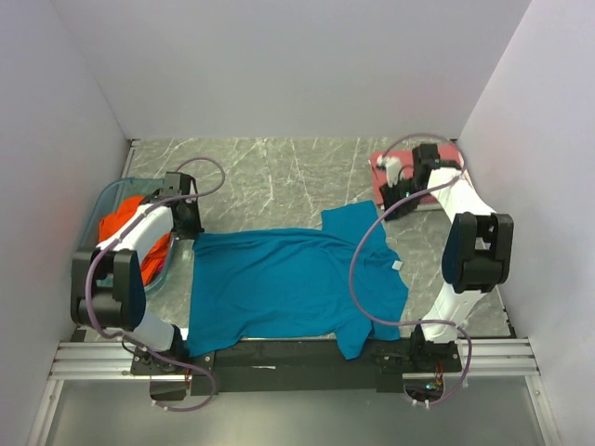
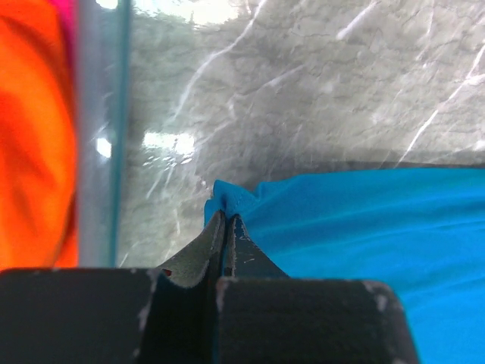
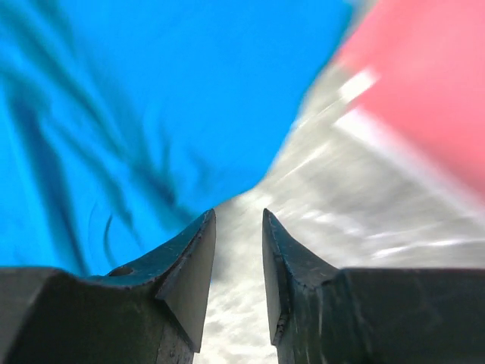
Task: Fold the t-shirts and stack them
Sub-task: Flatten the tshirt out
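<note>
Teal t-shirt (image 1: 288, 283) is spread mostly flat across the near middle of the marble tabletop (image 1: 279, 177), with one sleeve poking toward the far right. Left jaws are pinched fully shut on the shirt's far-left corner, just beside the translucent blue tub (image 1: 104, 198) that has the orange t-shirt (image 1: 119, 223) bundled inside. Right jaws are partly open with nothing between them, hovering over bare tabletop between the teal sleeve and the dusty red t-shirt (image 3: 428, 91), which lies at the far right.
</note>
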Robot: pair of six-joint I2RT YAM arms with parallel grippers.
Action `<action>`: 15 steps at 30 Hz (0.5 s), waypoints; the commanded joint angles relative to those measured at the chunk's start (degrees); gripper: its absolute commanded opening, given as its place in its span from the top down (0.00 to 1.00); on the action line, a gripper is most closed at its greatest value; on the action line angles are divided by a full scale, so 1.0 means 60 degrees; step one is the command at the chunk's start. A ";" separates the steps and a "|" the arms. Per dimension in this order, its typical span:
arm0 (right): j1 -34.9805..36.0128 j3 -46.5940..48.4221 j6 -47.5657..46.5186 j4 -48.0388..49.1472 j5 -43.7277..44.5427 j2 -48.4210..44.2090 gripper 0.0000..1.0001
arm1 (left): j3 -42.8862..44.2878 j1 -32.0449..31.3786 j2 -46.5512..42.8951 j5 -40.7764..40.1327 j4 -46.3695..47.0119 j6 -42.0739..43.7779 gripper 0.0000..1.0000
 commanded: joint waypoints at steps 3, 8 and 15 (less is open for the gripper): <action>0.0124 0.1861 0.1305 0.0582 -0.0022 0.0852 0.61 | -0.0313 0.0104 -0.0868 -0.0404 0.0068 -0.0203 0.99; 0.1178 0.2625 0.1437 0.0639 0.0384 0.1628 0.61 | -0.0548 0.0104 -0.1263 -0.0827 0.0127 -0.0276 0.99; 0.1824 0.4310 0.2257 0.0567 0.1146 0.3152 0.60 | -0.0738 0.0148 -0.1382 -0.0684 0.0302 -0.0291 0.99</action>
